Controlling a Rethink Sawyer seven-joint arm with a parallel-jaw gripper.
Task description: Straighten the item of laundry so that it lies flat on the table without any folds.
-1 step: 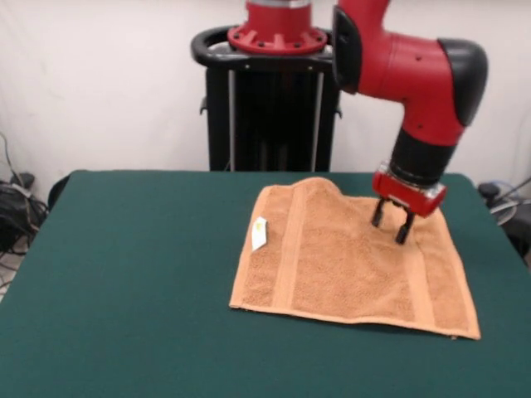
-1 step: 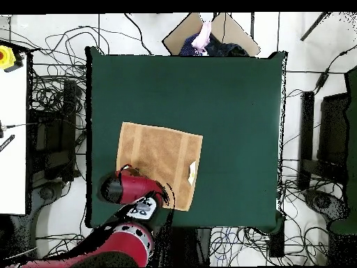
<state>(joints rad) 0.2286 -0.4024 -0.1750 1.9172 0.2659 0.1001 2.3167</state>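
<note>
The item of laundry (image 1: 332, 265), a tan-orange towel with two woven bands and a small white tag (image 1: 260, 233), lies spread on the right half of the green table (image 1: 124, 274). Its far edge rises in a soft hump (image 1: 319, 187); the other edges lie flat. My gripper (image 1: 392, 227) points down over the towel's far right part, open, with its fingertips (image 1: 377, 221) at or just above the cloth. In the overhead view the towel (image 2: 157, 153) lies near the table (image 2: 230, 105) edge closest to the robot's base, and the red arm (image 2: 129, 188) covers one corner and hides the gripper.
The towel's right corner (image 1: 474, 333) lies near the table's right edge. Cables (image 2: 49, 105) cover the floor around the table. Some cloth items (image 2: 203, 33) and a cardboard sheet (image 2: 226, 31) show beyond the far table edge in the overhead view.
</note>
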